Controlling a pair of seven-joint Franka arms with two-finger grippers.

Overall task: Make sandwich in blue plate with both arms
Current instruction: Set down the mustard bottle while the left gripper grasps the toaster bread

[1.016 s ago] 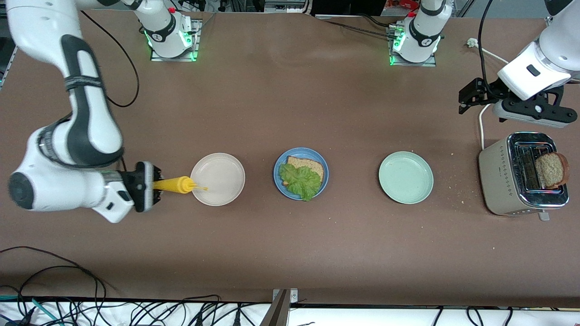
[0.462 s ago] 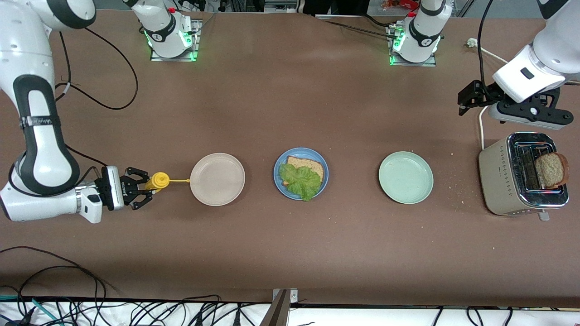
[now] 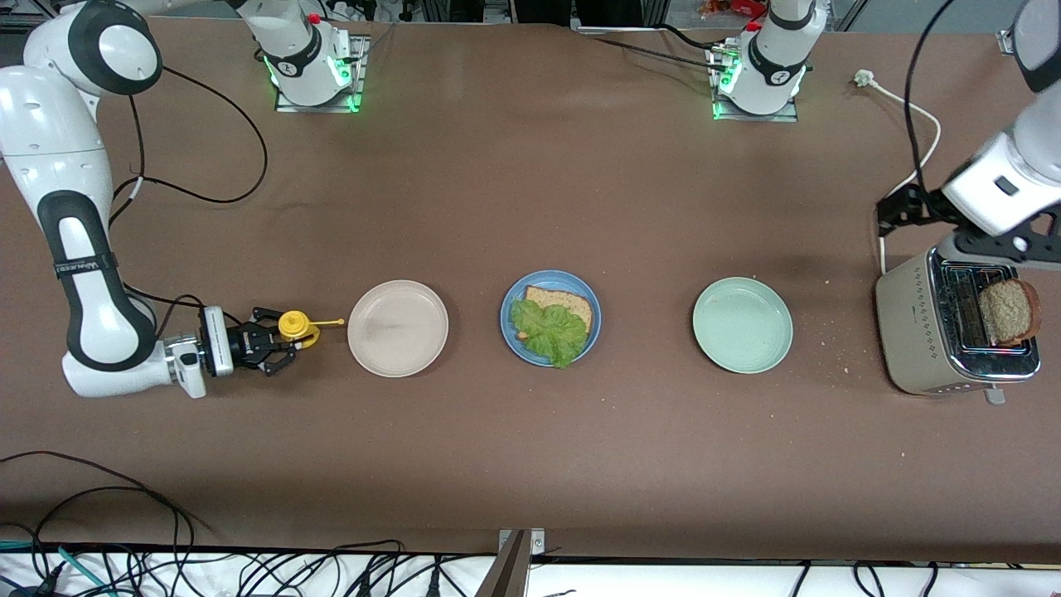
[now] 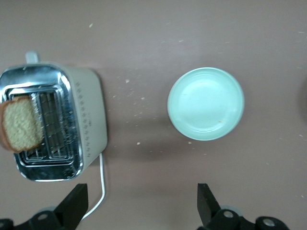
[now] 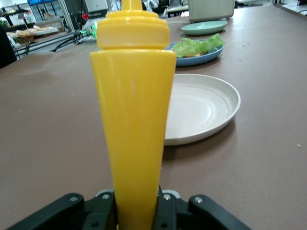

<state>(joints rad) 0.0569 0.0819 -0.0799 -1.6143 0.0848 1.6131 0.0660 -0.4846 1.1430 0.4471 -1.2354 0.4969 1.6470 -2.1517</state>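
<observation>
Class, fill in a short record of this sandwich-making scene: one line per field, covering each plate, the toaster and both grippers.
blue plate: toast slice with lettuce on top
beige plate: bare
green plate: bare
toaster: bread slice standing in a slot
right gripper: shut on yellow squeeze bottle, beside beige plate
left gripper: open, above toaster

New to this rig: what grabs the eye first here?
The yellow bottle clamped upright in the right tool, beside the beige plate. Mid-table, the blue plate holds toast topped with lettuce. The left tool hangs open near the toaster, a slice sticking out.
</observation>
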